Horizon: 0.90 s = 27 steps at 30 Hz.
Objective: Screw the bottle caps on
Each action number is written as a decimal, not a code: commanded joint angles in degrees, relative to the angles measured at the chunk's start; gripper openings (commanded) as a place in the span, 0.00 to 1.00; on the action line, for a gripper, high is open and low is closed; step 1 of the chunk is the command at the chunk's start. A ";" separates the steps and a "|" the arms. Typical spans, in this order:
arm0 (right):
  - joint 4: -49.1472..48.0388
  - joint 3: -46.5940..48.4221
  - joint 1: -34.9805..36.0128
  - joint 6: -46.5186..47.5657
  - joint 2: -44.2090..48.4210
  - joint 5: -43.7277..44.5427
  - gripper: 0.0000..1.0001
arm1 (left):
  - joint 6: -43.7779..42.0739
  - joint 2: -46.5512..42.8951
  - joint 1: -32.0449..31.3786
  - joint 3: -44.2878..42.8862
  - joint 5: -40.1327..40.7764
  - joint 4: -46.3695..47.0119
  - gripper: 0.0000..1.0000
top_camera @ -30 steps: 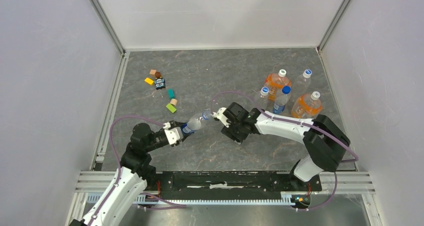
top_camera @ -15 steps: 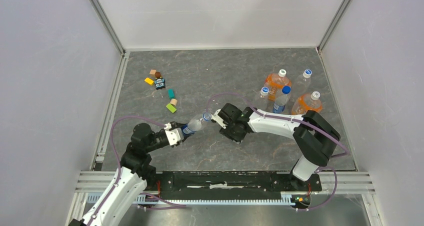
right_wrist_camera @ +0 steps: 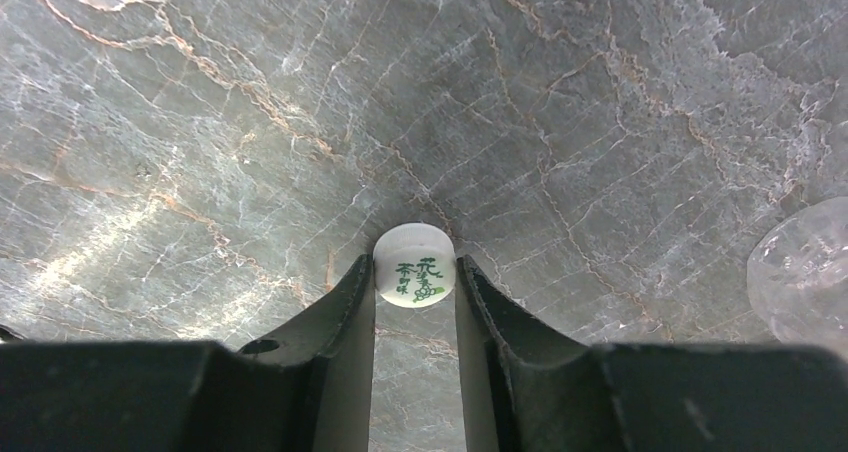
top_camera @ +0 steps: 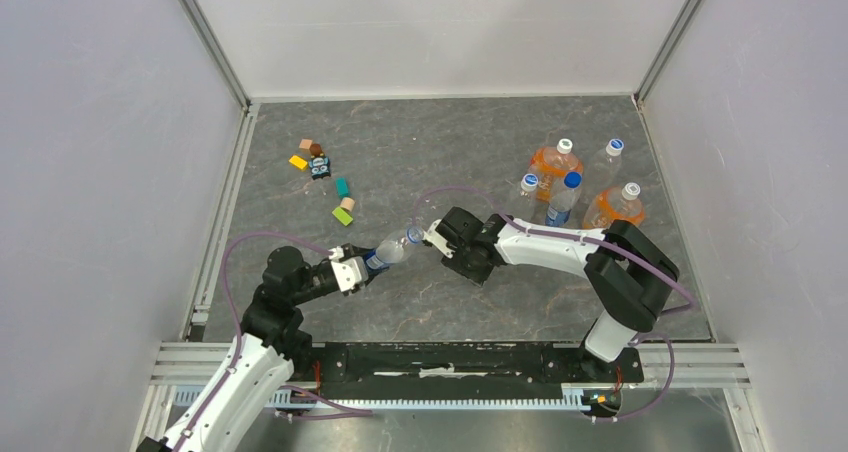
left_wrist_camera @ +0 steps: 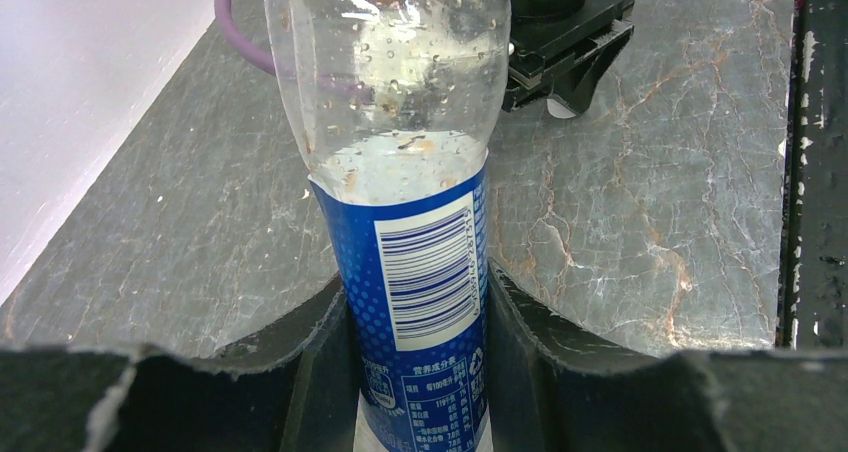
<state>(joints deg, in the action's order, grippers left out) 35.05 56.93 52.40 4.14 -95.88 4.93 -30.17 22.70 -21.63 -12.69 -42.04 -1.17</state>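
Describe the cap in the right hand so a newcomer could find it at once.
On the grey marble table, find the right hand near the middle, facing the tilted blue-label bottle. Pinched between its fingers is a small round white cap. Unlike the caps on the upright bottles at right rear, it sits on no bottle and has green print on top.

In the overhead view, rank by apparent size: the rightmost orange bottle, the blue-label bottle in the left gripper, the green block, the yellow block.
1. Rightmost orange bottle.
2. Blue-label bottle in the left gripper: slimmer, but tilted, so unsure.
3. Green block and yellow block look alike.
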 commanded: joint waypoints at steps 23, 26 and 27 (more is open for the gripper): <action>2.27 6.37 0.28 11.10 33.13 -9.30 0.04 | -8.64 2.18 -2.59 -1.87 -2.58 -0.08 0.47; 0.79 6.98 0.34 12.89 35.93 -10.29 0.02 | -10.43 4.21 -3.30 -3.26 -2.85 0.00 0.47; 0.10 7.16 0.33 13.34 36.58 -11.07 0.01 | -10.96 5.22 -3.54 -3.86 -3.16 -0.02 0.47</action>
<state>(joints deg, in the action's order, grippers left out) 36.91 61.49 52.40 13.76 -62.30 -3.05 -36.62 25.50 -24.27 -12.86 -42.74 -1.72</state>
